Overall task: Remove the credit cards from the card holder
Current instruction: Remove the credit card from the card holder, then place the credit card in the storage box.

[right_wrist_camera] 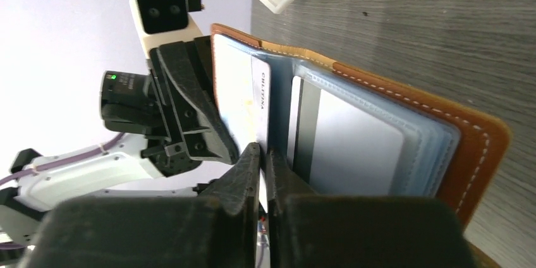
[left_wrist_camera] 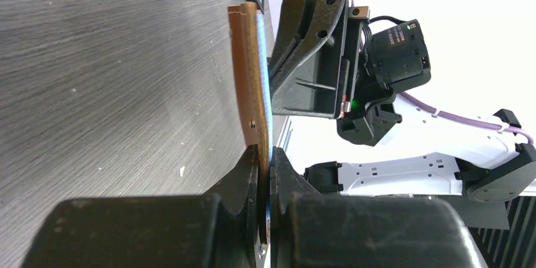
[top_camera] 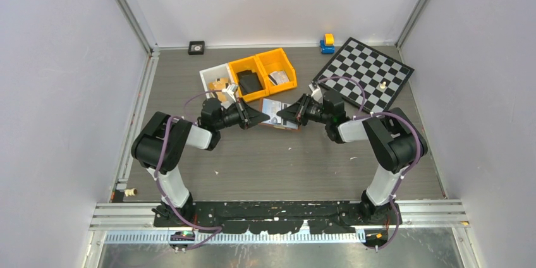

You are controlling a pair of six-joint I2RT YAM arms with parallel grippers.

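Left gripper was clamped tight on the brown edge of the card holder, which was spread open mid-table with the yellow bins at its 12 o'clock. At the holder's 3 o'clock, the right gripper had its fingers pinched narrow on a whitish credit card standing out of a pale blue pocket. The chessboard sat out at 2 o'clock.

Both black-and-white arms reach forward with bent elbows, wrists turned inward to face each other. The left gripper is clamped tight on the reddish-brown leather card holder. The right gripper pinches a whitish plastic card.
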